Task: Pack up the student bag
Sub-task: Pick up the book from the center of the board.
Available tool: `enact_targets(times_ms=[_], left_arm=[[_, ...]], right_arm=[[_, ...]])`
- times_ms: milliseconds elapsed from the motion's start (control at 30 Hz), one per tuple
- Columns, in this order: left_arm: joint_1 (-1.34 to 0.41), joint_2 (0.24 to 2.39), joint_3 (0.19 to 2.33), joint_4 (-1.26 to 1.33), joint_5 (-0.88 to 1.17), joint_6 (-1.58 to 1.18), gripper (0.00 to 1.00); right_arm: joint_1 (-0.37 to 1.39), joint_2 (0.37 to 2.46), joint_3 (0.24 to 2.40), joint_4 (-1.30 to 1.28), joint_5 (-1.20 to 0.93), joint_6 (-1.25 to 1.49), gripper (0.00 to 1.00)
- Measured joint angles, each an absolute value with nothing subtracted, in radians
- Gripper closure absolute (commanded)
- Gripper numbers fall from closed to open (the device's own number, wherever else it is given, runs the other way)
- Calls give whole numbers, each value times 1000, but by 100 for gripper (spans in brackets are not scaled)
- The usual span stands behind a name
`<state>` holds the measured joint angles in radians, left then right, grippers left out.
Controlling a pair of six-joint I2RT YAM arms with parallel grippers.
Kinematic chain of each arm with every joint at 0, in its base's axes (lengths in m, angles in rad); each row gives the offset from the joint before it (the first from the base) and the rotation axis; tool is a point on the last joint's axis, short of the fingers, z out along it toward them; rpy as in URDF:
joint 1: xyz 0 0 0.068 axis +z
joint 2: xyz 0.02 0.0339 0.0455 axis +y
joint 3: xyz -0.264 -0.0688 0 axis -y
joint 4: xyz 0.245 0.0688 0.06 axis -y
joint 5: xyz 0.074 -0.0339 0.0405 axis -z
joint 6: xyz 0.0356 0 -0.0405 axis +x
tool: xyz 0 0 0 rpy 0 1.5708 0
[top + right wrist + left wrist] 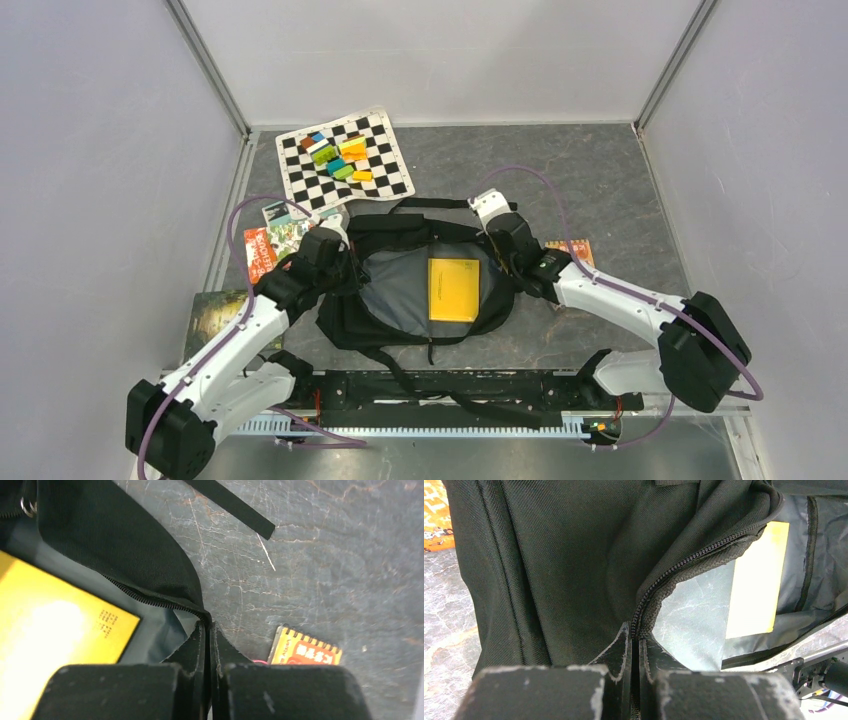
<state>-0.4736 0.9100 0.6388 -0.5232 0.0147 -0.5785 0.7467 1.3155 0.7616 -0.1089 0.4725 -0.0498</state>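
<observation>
The student bag (400, 235) lies flat in the middle of the table, a black backpack with its flap open and grey lining showing. A yellow book (453, 290) rests inside on the lining. My left gripper (350, 266) is at the bag's left rim. In the left wrist view the gripper (636, 632) is shut on the zipper edge of the bag (564, 555), with the yellow book (756, 580) beyond. My right gripper (508, 262) is at the right rim. In the right wrist view this gripper (207, 630) is shut on the bag's (115, 545) zipper edge, beside the book (55, 630).
A checkered mat (390, 175) with several coloured blocks (335, 152) lies at the back. Picture books (275, 235) and a green book (215, 310) lie left of the bag. An orange spiral notebook (575, 250) (305, 650) lies just right of it. A loose strap (235, 507) trails on the table.
</observation>
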Motion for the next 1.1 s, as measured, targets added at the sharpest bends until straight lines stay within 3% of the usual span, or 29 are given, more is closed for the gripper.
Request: enact_targets(times_ms=[133,200,300,333,467,567,633,1100], left_arm=[[-474,910,639,-527,7,-579,98],[-474,915,639,-527,2,-579,97],[-474,928,639,-527,-1,-579,86],[-474,933,639,-527,-1,-579,81],[-474,941,639,-531,-22,-575,44],[-473,942,639,-543,-37,-567,16],[-473,942,639,-545,-45,-564,1],[-473,723,736,-614,-48,-532,0]], right_arm=[[726,1308,762,-108,470,87,100],[723,1308,762,-109,468,121,87],[724,1308,762,-113,464,159,65],[723,1308,762,-113,463,165,57],[723,1292,762,-118,442,176,18],[723,1246,762,-134,400,163,3],[723,1211,762,-145,370,156,2],[723,982,763,-265,302,118,2]])
